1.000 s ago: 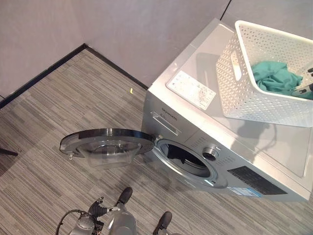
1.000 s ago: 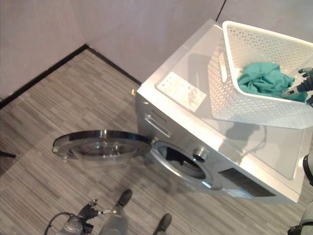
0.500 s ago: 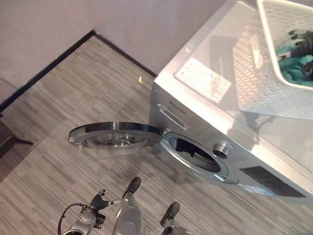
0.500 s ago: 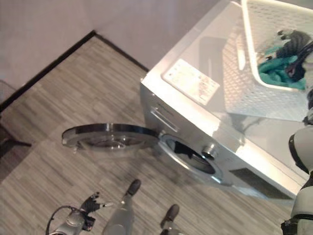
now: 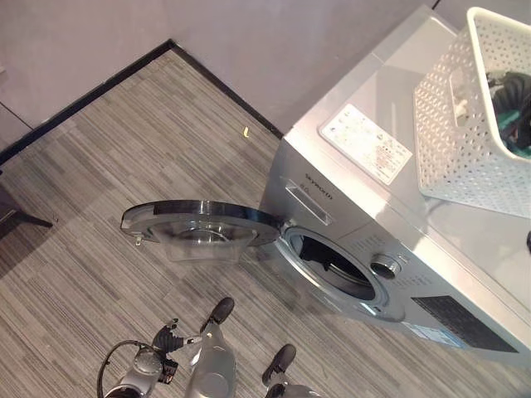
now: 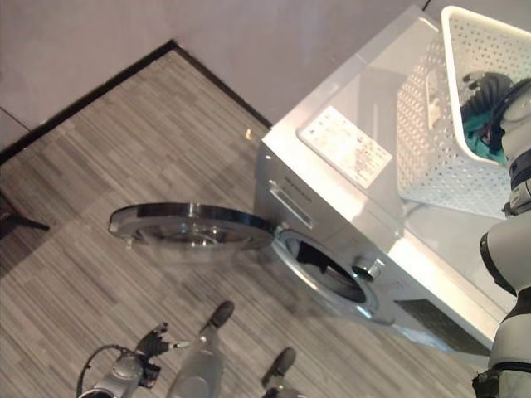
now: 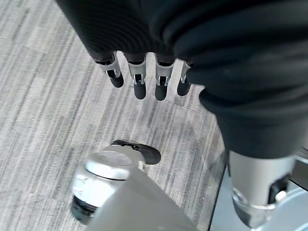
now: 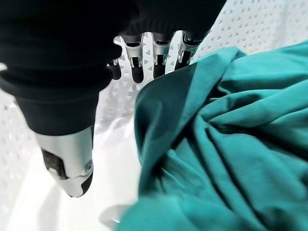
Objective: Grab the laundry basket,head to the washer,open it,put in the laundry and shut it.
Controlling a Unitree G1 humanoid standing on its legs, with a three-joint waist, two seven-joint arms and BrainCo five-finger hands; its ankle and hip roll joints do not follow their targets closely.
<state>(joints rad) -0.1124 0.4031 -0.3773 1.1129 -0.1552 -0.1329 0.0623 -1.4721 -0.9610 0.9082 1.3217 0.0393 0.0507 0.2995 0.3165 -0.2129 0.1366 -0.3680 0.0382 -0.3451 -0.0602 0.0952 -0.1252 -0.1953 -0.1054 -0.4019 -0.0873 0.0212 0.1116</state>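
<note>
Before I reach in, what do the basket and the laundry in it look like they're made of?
The basket looks like rigid white plastic: its walls are moulded with rows of small holes. The laundry looks like soft, matte teal fabric, judging by its loose folds and creases. The right robot hand hangs open just over it.

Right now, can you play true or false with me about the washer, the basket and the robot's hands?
1. The washer door is open. True.
2. The basket is on the floor. False: it sits on top of the washer.
3. The right hand is inside the basket, over the green cloth. True.
4. The cloth is already in the drum. False: it lies in the basket.
5. The left hand holds the door. False: it hangs above the floor, fingers relaxed, holding nothing.
</note>
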